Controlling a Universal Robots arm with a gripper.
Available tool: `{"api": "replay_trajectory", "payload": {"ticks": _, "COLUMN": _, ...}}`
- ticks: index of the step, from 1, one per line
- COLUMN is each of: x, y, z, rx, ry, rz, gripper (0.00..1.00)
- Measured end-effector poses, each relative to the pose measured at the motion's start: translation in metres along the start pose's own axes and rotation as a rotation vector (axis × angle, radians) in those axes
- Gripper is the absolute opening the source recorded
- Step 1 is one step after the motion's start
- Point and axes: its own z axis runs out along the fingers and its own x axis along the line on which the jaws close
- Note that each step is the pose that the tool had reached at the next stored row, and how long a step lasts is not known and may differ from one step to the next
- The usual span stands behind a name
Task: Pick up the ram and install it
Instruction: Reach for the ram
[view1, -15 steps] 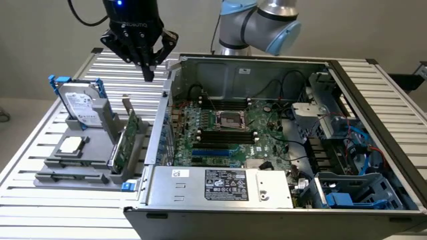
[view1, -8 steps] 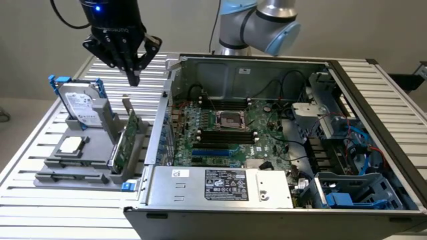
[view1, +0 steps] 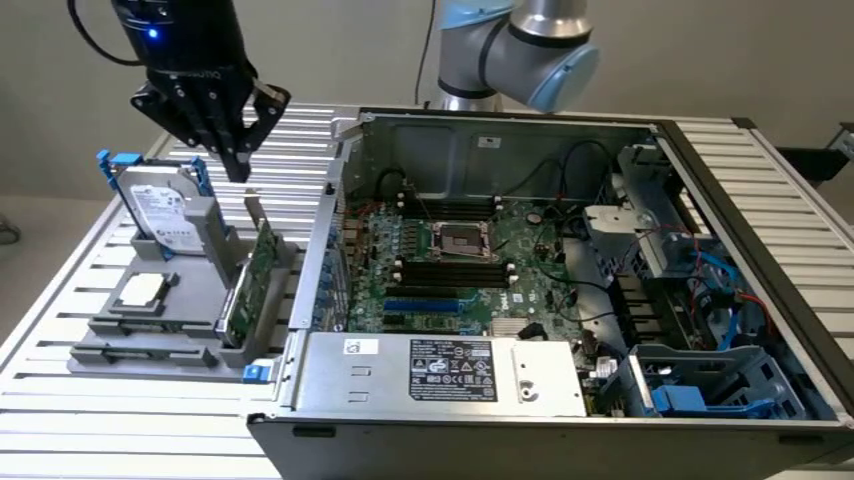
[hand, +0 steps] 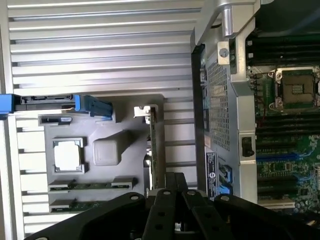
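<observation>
a: where's the ram?
b: lying in the near slots of the grey fixture, on the exterior view's left. the hand hangs shut, seemingly empty, above the tall green card.
a: risk?
b: dropping like that, it could strike the card rather than straddle the ram.
a: surroundings?
b: slatted metal tabletop, plain pale wall.

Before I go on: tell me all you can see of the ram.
The ram stands on edge in a slot of the grey holder, next to the processor, with a second stick parallel beside it. From above it shows as a thin green and dark strip between grey end blocks. Only the holder touches it; the shut fingers hang apart from it.
</observation>
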Motion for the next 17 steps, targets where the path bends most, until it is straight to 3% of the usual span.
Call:
{"api": "replay_trajectory", "payload": {"ticks": 8, "x": 0.028, "y": -0.0102, "z": 0.0068, "rx": 0.0, "ry": 0.0, "rz": 0.0, "gripper": 0.11}}
{"api": "replay_trajectory", "payload": {"ticks": 17, "x": 0.046, "y": -0.0235, "z": 0.0119, "rx": 0.0, "ry": 0.0001, "rz": -0.001, "gripper": 0.11}}
